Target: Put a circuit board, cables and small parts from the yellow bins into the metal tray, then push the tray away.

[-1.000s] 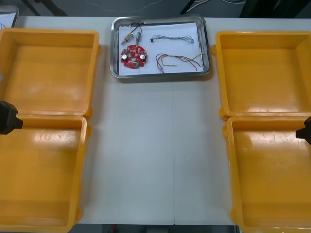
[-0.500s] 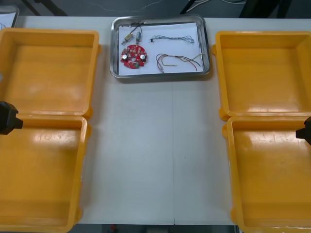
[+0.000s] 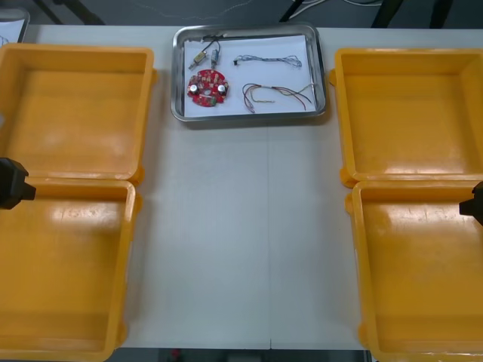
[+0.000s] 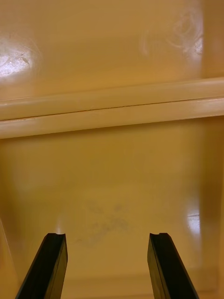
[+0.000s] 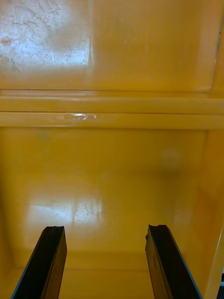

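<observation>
Metal tray (image 3: pixel 249 118), front view: at the far edge of the table (image 3: pixel 241 226), between the far left bin (image 3: pixel 75 113) and the far right bin (image 3: pixel 407 113); white inside, loaded.
Tray contents: circuit board (image 3: pixel 207 87) near left; small metal parts (image 3: pixel 202 56) beyond it; black cable (image 3: pixel 226 36) along the far wall; blue and white cable (image 3: pixel 268 59) and red and yellow cable (image 3: pixel 275 96) to the right.
Arms: left arm (image 3: pixel 10 183) at the near left bin (image 3: pixel 60 271), right arm (image 3: pixel 475 202) at the near right bin (image 3: pixel 423 279); both well apart from the tray.
Stage, as judged: loading and push apparently done.
Risk: more pushing likely to send the tray off the table, with little surface beyond its far rim.
Risk: a low inward sweep likely to catch a bin wall.
Open room: broad bare strip of table between the bin pairs.
Right wrist view, right gripper (image 4: pixel 107 235): fingers spread, nothing between; bare bin floor beneath, the meeting rims of two bins ahead.
Left wrist view, left gripper (image 5: pixel 105 229): fingers likewise apart and empty, over bare bin floor, with meeting rims ahead.
</observation>
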